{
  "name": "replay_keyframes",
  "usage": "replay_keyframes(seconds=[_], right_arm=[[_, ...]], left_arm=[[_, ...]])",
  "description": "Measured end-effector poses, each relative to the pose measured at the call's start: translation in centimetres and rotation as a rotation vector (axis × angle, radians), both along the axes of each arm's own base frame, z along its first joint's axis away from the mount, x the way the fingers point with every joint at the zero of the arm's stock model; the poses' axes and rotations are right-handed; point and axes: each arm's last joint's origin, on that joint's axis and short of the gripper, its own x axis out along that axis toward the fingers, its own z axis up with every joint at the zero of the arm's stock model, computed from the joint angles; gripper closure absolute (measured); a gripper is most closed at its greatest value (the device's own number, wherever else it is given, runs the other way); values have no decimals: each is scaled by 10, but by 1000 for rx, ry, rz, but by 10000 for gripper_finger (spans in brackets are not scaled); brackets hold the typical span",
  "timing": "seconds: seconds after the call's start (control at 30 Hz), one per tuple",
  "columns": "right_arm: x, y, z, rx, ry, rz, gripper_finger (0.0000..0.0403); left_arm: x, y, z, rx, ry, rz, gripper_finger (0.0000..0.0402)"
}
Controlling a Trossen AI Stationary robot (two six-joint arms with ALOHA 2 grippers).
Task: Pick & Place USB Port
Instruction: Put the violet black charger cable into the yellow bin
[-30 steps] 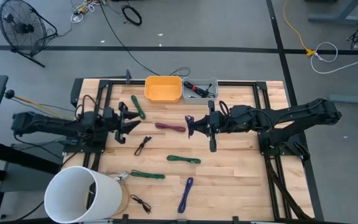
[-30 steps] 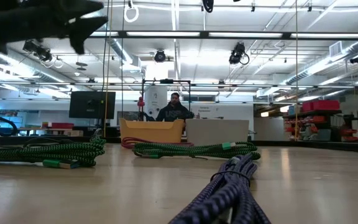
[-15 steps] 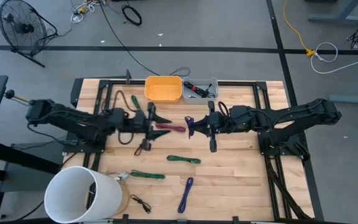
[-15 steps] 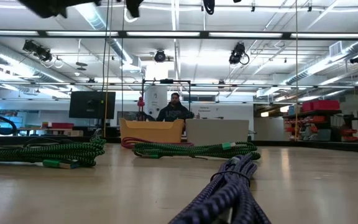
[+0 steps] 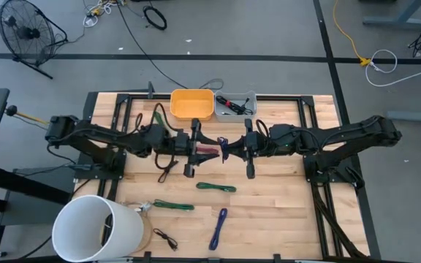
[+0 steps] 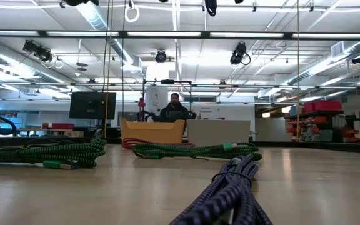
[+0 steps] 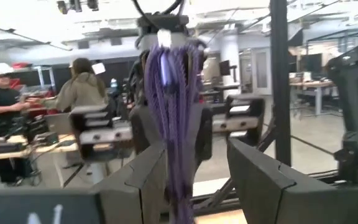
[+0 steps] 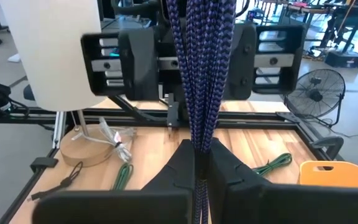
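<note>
- Purple braided cable [image 5: 223, 148], bundled, hangs above the middle of the wooden table [image 5: 283, 212], pinched in the right gripper [image 5: 229, 147], whose fingers are pressed together on it.
- Facing it from the other side, the left gripper [image 5: 205, 145] has its fingers partly open, with the bundle between them in the left wrist view [image 7: 169, 124] but not yet touching either finger.
- This looks like a hand-over between the arms. To do it well, the left fingers should close squarely on the middle of the bundle, and the right gripper should let go only once that grip is firm, or loose strands may slip.
- At the table's far edge sits an orange bin [image 5: 191, 104]; it looks empty.
- Touching its side is a grey bin [image 5: 234, 105] holding dark cables with a red part.
- A lamp with a white shade [image 5: 98, 229] stands at the near left corner; nothing can be made out inside it.
- Green cables [image 5: 215, 187], another purple one [image 5: 218, 229] and black ones lie loose on the table.
</note>
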Motion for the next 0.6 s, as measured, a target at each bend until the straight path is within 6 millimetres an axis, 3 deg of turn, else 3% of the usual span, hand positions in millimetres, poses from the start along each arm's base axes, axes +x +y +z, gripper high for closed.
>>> replay_keyframes(seconds=[0.17, 0.3, 0.6], right_arm=[[0, 0, 0, 0, 2, 0, 396], [0, 0, 0, -1, 1, -1, 396], [0, 0, 0, 0, 0, 0, 396]], left_arm=[[0, 1, 3, 0, -7, 19, 228], [4, 5, -1, -11, -8, 142, 228], [6, 7, 0, -13, -47, 135, 228]])
